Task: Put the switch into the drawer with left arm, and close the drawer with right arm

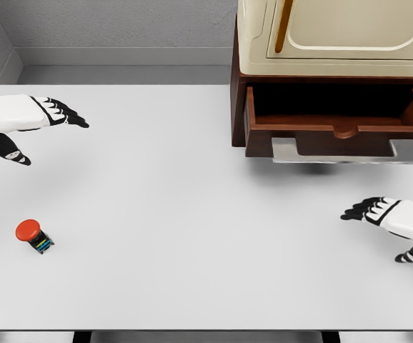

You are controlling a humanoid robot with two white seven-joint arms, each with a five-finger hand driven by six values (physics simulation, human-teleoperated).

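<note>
White table (192, 214): broad, plain top filling most of the view, grey wall behind.

Switch (33, 235): red mushroom cap on a small dark body with coloured bands, tilted on the table near the left edge, toward the near side. Nothing touches it. It lies well apart from the drawer, so the carry will cross most of the table.

Drawer (339, 120): dark brown wood, pulled out of a cabinet (238, 107) at the far right, interior in shadow and seemingly bare. A flat grey handle (346, 151) runs across its front. It stands open, evidently to receive the switch from above.

Cream appliance (335, 36): sits on top of the cabinet, overhanging the drawer's rear; a drop probably has to go in toward the drawer's front.

Left hand (46, 118): at the far left, above the table, fingers spread and straight, thumb hanging below, holding nothing. It sits beyond the switch on the far side, placed to come down on it; the pick is not yet made.

Right hand (378, 214): at the near right, fingers apart and relaxed, empty. It waits in front of the drawer, clear of the handle, apparently kept back until the drawer is to be pushed shut.
</note>
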